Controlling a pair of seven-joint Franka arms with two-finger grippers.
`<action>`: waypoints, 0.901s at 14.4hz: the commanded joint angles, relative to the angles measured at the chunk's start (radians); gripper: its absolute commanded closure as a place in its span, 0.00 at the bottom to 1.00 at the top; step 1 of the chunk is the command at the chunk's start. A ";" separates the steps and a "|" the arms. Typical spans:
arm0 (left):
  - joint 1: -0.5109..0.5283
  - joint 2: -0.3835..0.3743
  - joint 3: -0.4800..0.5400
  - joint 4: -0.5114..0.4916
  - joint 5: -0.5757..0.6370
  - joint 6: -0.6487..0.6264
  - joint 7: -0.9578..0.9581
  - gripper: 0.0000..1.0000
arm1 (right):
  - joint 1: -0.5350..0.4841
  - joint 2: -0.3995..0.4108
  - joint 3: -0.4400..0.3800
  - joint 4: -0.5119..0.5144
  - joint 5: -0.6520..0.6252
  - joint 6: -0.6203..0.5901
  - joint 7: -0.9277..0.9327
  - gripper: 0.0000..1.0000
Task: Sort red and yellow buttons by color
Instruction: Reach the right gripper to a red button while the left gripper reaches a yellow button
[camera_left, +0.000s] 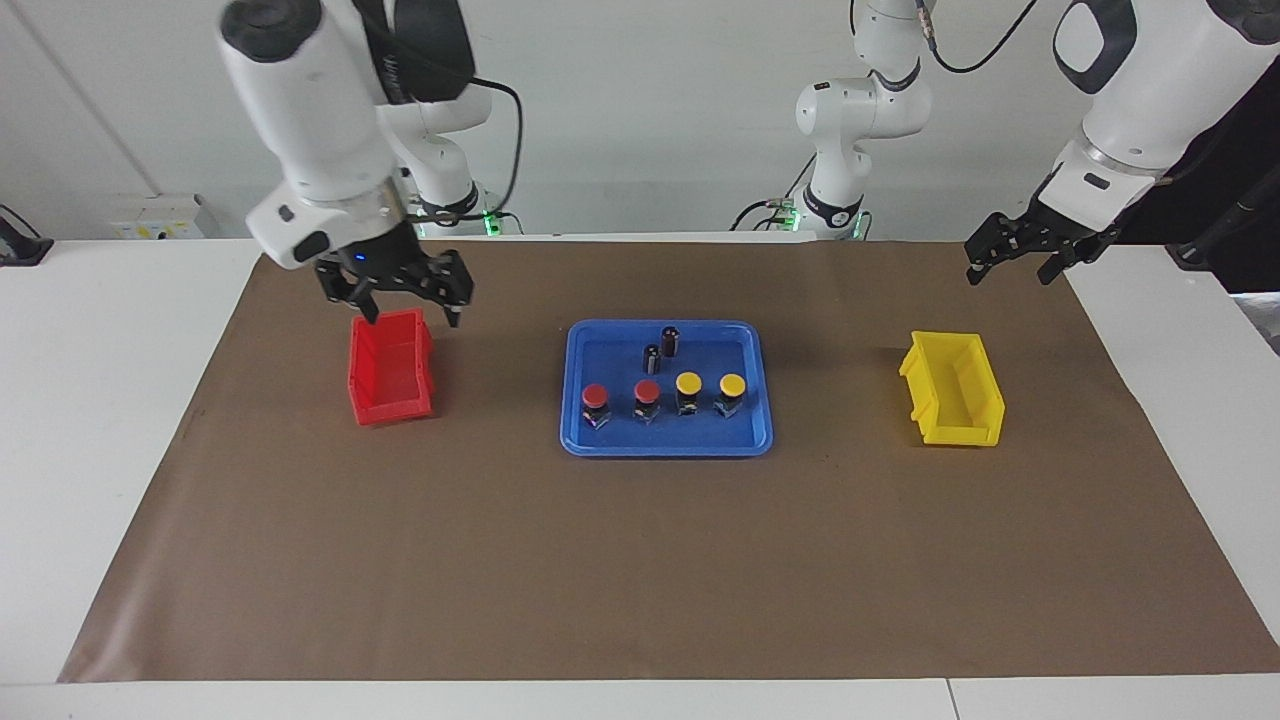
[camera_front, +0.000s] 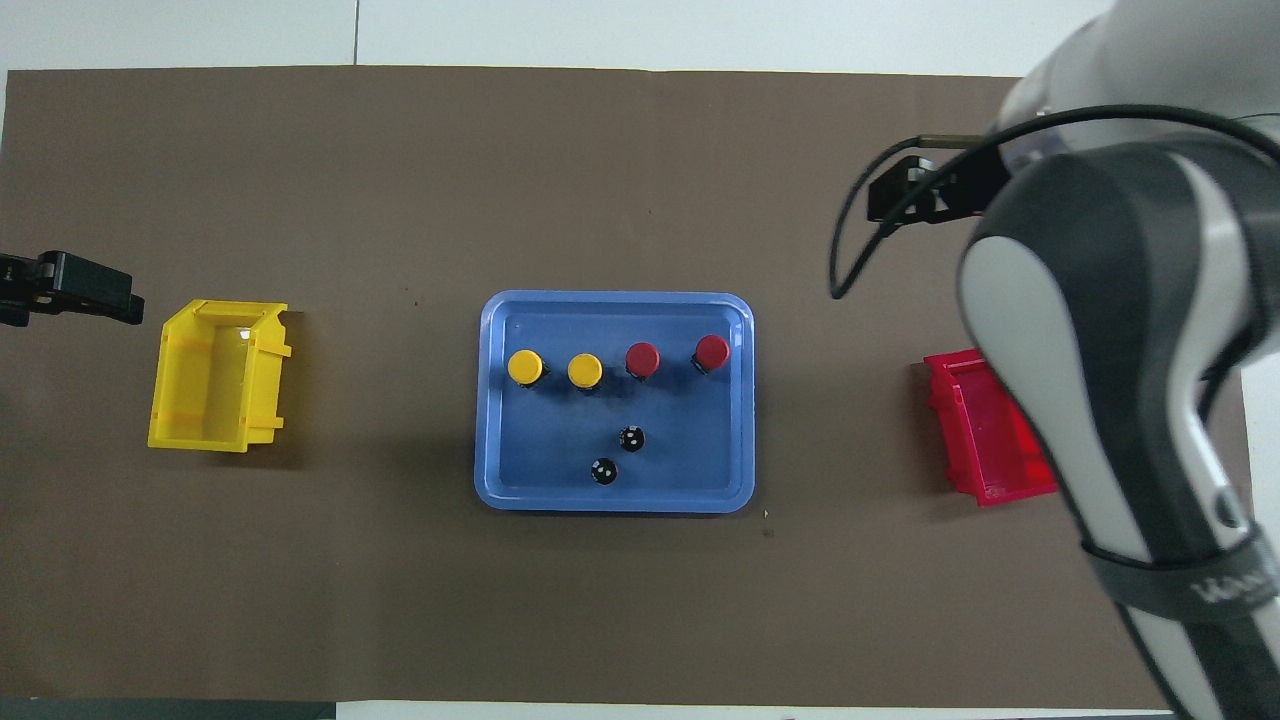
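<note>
I am looking at a blue plastic tray (camera_left: 570, 400) lying in the middle of the brown paper mat (camera_left: 640, 560) that is covering the white table (camera_left: 90, 420). Four push-button switches are standing upright in a row across the tray, apart from one another. The two red-capped buttons (camera_left: 595, 404) (camera_left: 647, 399) are sitting toward the right arm's end of the row, and the two yellow-capped buttons (camera_left: 688, 391) (camera_left: 732, 393) are sitting toward the left arm's end. Two small dark cylinders (camera_left: 669, 340) (camera_left: 651, 358) are standing in the same tray, nearer to the robots than the row of buttons.

A red plastic bin (camera_left: 389, 366) is resting on the mat toward the right arm's end of the table, well apart from the tray. A yellow plastic bin (camera_left: 952, 389) is resting toward the left arm's end, also well apart from the tray. I am seeing nothing inside either bin.

The right gripper (camera_left: 408, 305) is hanging high above the mat, past the edge of the red bin farthest from the robots, with its two fingers spread wide apart and nothing between them. In the overhead view the right arm is covering part of that bin. The left gripper (camera_left: 1010, 266) is hanging over the mat's edge near the yellow bin, its fingers parted and gripping nothing.
</note>
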 joint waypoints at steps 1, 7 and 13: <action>0.000 -0.010 0.001 -0.034 -0.004 0.055 0.005 0.00 | 0.072 0.043 -0.006 -0.066 0.018 0.153 0.112 0.00; -0.131 0.030 0.004 -0.040 -0.004 0.114 -0.151 0.00 | 0.139 -0.038 -0.005 -0.482 0.019 0.526 0.124 0.00; -0.257 0.024 0.001 -0.233 -0.004 0.296 -0.323 0.00 | 0.182 -0.009 -0.003 -0.588 0.021 0.678 0.127 0.08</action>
